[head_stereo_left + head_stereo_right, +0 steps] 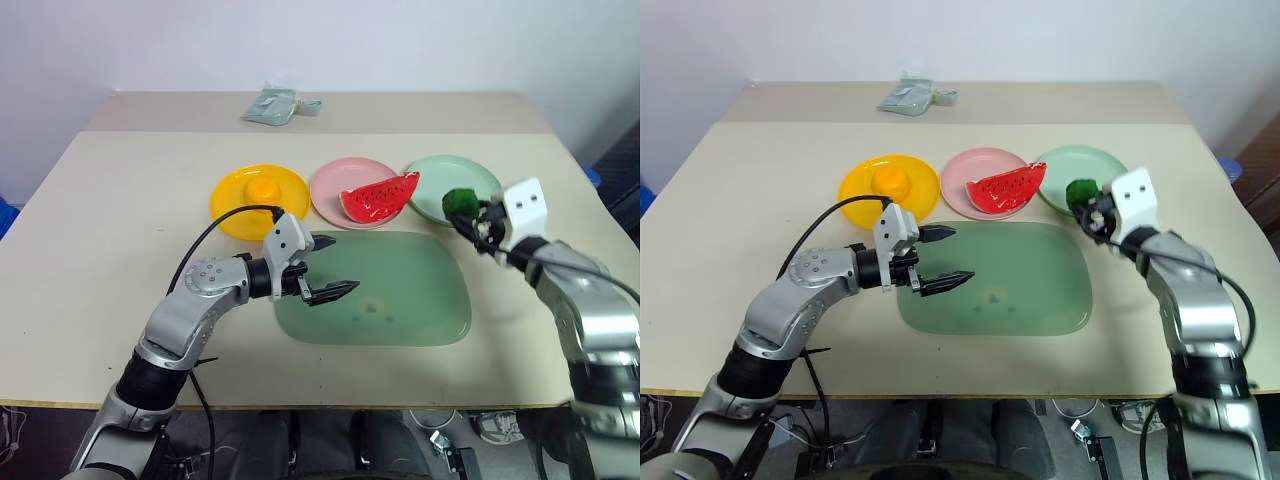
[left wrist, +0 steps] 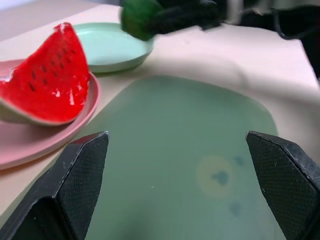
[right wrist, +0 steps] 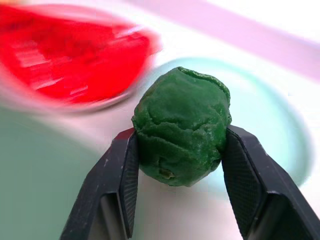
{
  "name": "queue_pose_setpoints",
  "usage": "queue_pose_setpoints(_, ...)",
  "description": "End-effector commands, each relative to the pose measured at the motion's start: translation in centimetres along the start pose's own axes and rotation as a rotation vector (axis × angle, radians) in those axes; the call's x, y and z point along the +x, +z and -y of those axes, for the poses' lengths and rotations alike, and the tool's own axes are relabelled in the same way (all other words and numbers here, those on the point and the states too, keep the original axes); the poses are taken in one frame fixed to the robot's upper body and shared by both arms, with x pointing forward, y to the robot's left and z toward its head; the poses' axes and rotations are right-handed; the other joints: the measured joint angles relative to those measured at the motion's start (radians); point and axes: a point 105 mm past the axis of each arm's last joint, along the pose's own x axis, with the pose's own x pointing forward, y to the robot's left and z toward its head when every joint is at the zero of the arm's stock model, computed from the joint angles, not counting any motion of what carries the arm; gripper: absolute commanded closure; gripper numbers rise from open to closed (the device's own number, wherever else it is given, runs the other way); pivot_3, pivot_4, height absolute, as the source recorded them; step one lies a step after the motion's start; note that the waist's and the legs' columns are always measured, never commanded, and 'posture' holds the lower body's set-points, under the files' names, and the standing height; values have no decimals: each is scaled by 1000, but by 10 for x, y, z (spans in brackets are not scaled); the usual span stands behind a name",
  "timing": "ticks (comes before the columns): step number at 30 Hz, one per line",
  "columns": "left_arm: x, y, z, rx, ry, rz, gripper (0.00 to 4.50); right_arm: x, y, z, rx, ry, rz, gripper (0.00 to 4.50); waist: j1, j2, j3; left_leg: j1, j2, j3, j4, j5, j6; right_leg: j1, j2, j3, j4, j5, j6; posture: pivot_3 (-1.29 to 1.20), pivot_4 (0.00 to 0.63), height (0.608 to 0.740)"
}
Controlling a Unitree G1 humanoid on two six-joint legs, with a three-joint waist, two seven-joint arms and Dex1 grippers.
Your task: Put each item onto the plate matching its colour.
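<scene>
My right gripper point(image 1: 467, 215) is shut on the bumpy dark-green ball point(image 3: 181, 134), holding it in the air at the near edge of the pale mint green plate point(image 1: 436, 178). The red watermelon wedge point(image 1: 380, 196) lies on the pink plate point(image 1: 335, 183). On the yellow plate point(image 1: 235, 200) sits the round orange fruit point(image 1: 262, 187). Over the left part of the green mat point(image 1: 400, 300) my left gripper point(image 1: 330, 266) hangs open with nothing between its fingers.
A crumpled pale green cloth point(image 1: 278, 105) lies at the far side of the table point(image 1: 100, 230). The three plates stand in a row just beyond the mat.
</scene>
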Motion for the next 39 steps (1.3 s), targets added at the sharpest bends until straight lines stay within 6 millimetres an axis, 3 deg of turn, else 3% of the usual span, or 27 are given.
queue_pose_setpoints(1, 5, 10, 1, 35, 35, 33, 0, 28, -8, 21, 30, -86, -39, 2620, 1, 0, 0, 0, 0, 0, 0, 0, 0, 0, 0, 0, 0, 0, 0, 0, 150, 740)
queue_pose_setpoints(3, 7, 11, 0, 33, 59, 38, 0, 40, -9, 27, 65, -99, -44, 2620, 3, 0, 0, 0, 0, 0, -1, 0, 0, 0, 0, 0, 0, 0, 0, 0, 150, 740)
queue_pose_setpoints(9, 8, 12, 2, 31, 97, 36, 0, 46, -2, 39, 19, -89, -22, 38, 1, 0, 0, -1, 0, 0, -1, 0, 0, -1, 0, 0, 0, 0, 0, 0, 150, 740)
queue_pose_setpoints(15, 1, 15, -14, 62, 217, 42, 0, 11, 7, 49, -92, -59, 78, 38, 7, 1, 0, -1, 0, 0, -1, 0, 0, -1, -1, 0, 0, 0, 0, 0, 150, 740)
queue_pose_setpoints(16, -12, 13, -36, 68, 337, 29, 0, -8, 7, 43, -106, -1, 116, 38, 11, 1, 0, -1, 0, 0, 0, 0, 0, -1, -1, 0, 0, 0, 0, 0, 150, 740)
queue_pose_setpoints(19, -45, 12, -73, 71, 556, 25, 0, -50, 6, 23, -116, 131, 161, 38, 11, 2, -1, -2, 0, -3, -1, 0, 0, 0, 0, 0, 0, 0, 0, 0, 150, 740)
queue_pose_setpoints(24, -84, 1, -84, 45, 714, 16, 0, -95, -10, 7, -13, 252, 114, 38, 0, 3, -1, 0, 1, 0, -2, 0, 1, 1, 0, 2, -1, 0, 0, 0, 150, 740)
queue_pose_setpoints(30, -102, -28, -58, -10, 707, -61, 0, -113, -26, 6, 88, 300, 61, 38, 6, 3, -1, 1, 1, -1, -1, -3, 5, 2, -1, 1, -1, 0, 0, 0, 150, 740)
queue_pose_setpoints(39, -113, -32, -51, -30, 708, -74, 0, -109, -29, 4, 99, 325, 56, 38, 10, 4, -1, 1, 1, -1, -2, -3, 4, 2, -2, 1, -2, 0, 0, 0, 150, 740)
